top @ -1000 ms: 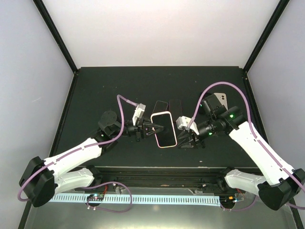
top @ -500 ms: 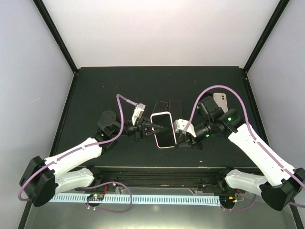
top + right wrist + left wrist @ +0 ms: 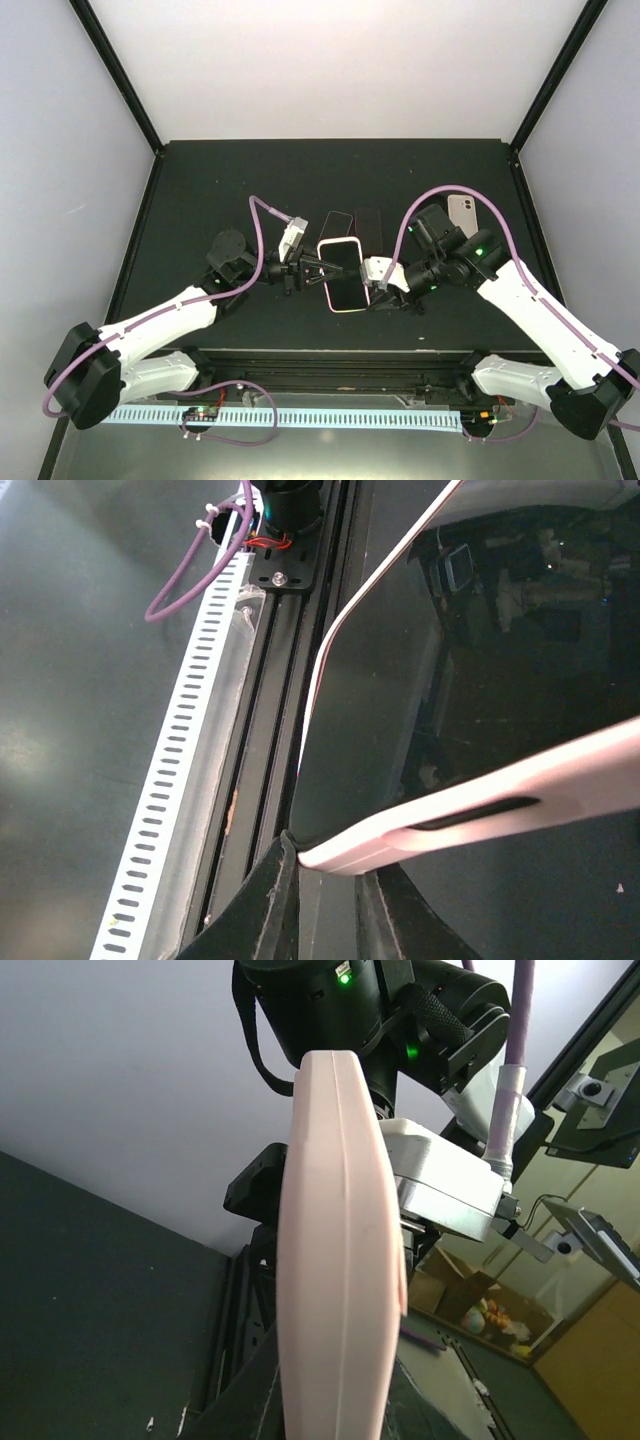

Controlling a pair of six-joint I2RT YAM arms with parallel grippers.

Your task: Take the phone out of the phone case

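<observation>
Flanking phone case (image 3: 343, 275), left pincer (image 3: 320, 268), right pincer (image 3: 368, 284), seemingly clamped.

The left arm (image 3: 160, 325) and the right arm (image 3: 540, 310) are built alike: long links in smooth white shells, joined by black cylindrical joints. Each ends in a bulky black rounded housing, at the lower left (image 3: 80, 375) and lower right (image 3: 590, 395) of the top view. A purple cable (image 3: 255, 235) loops over the left arm's forward part, and a second one (image 3: 450, 188) arcs above the right arm. A white boxy camera block (image 3: 291, 238) sits on the left wrist, another (image 3: 377, 270) on the right. A small green light (image 3: 478, 240) glows on the right arm's black joint. The right hand (image 3: 322, 892) has matte black fingers (image 3: 262, 905) with rounded edges.
</observation>
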